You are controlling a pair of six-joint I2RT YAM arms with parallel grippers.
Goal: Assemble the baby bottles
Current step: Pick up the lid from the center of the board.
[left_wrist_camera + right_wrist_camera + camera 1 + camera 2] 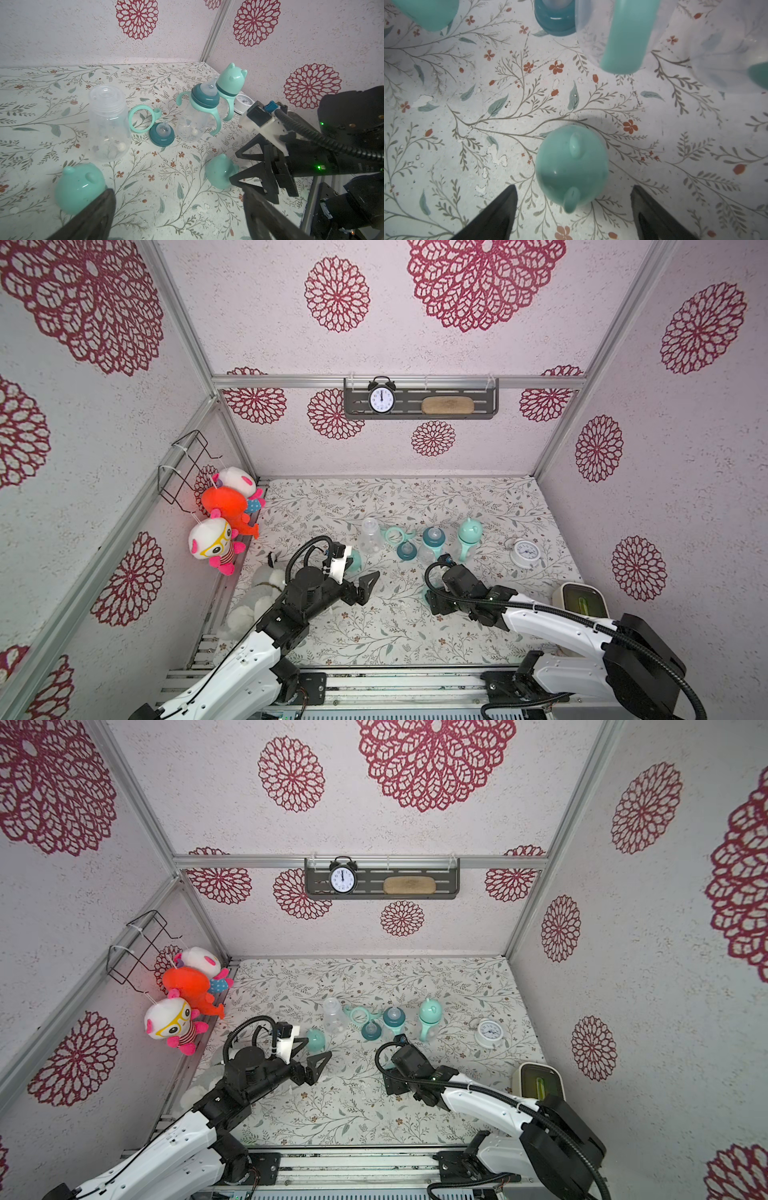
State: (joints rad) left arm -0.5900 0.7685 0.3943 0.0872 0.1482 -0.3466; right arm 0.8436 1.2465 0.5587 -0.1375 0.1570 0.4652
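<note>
Your right gripper (574,187) sits released astride a mint eared cap (571,164); the left gripper (176,191) is released, empty; a capped bottle (469,537) stands at 1 o'clock.

pale textured walls (249,323) printed with crimson flower medallions (337,294) box in a table (457,497) covered in leaf-and-blossom print. aluminium posts (185,323) mark the far corners. above the table's far edge hangs a grey shelf (484,400) with a black alarm clock (382,398). the light is soft and even.

3 stand upright: bare clear bottle (108,126), uncapped bottle (191,126) with ring and collar, capped bottle (230,83) complete. Handle ring (157,112) and nipple collar (162,135) lie loose between bare and uncapped. Left cap (79,187) and right cap (571,166) lie loose on the tabletop (176,197).
</note>
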